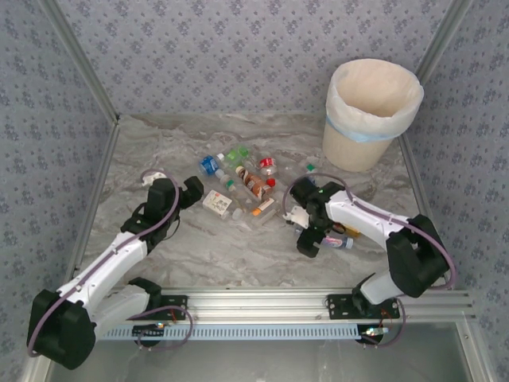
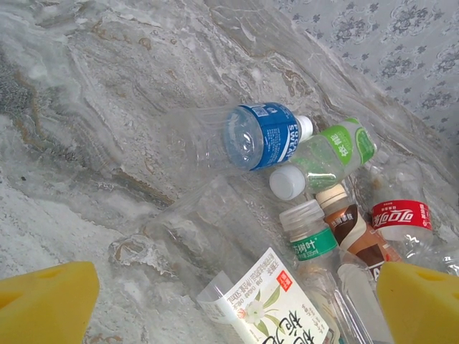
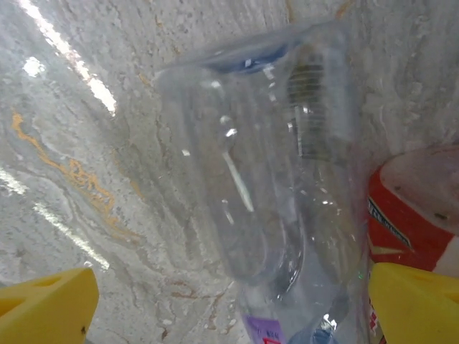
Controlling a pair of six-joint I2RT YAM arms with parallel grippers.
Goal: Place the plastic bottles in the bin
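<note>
Left jaws first: sprung wide, gripping nothing, hanging well above the marble-look table (image 2: 86,107). Can see the yellow pads (image 2: 43,304) at the near corners of that wrist view. Right in the gap between them, got a white-labelled bottle (image 2: 269,312) with a flower print, lying flat, plus a bare clear bottle (image 2: 208,222) touching it on the far side. Just past the opening, over toward the pad on the right of that view: a green-banded bottle (image 2: 310,240), a brown-labelled bottle (image 2: 353,231) touching it, then a red Coke-style bottle (image 2: 401,215). Farther ahead of the jaws, both on their sides, a blue-labelled bottle (image 2: 262,135) and a green-labelled bottle (image 2: 336,149) with a white cap, necks close together.

Over to the right jaws: released too, holding nothing, set low with a big clear bottle (image 3: 287,179) lying lengthwise in the gap. Sits much nearer the right-hand pad (image 3: 416,301) in that view, with bare table on the other side. Hard by that same pad, a red-labelled bottle (image 3: 409,215). Can't read the purple scrap of label at the near end.

From overhead, most of the plastic bottles (image 1: 242,187) heaped between the two sets of jaws. Way beyond the right jaws, off in the far corner, the bin (image 1: 372,119), upright, well apart from the heap.
</note>
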